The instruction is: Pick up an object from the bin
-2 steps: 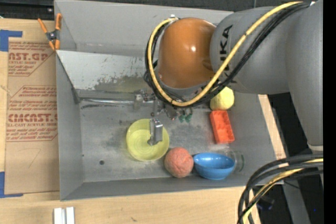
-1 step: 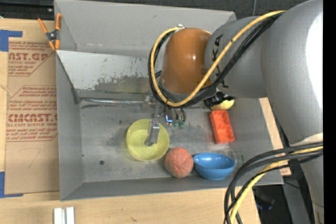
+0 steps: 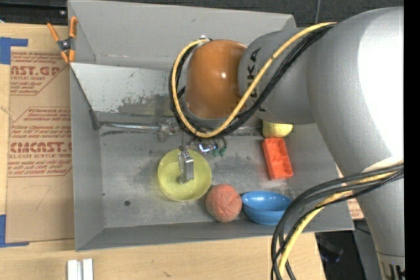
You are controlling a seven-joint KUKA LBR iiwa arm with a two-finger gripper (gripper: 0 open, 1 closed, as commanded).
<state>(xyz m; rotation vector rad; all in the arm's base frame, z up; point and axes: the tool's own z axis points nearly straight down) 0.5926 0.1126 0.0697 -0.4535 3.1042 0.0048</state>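
My gripper (image 3: 186,167) hangs under the orange wrist cover and reaches down onto a pale yellow round disc-like thing (image 3: 172,181) in the middle of the bin floor, near the front. Its metal tip sits over the disc's centre. Whether it grips the disc is not clear from this view. A reddish-pink ball (image 3: 224,202) lies just right of the disc, touching or nearly touching its rim.
A blue scoop-shaped thing (image 3: 264,206) lies right of the ball by the front wall. An orange-red brick (image 3: 277,158) lies further right, with a small yellow thing (image 3: 278,129) behind it. The arm covers the bin's right side.
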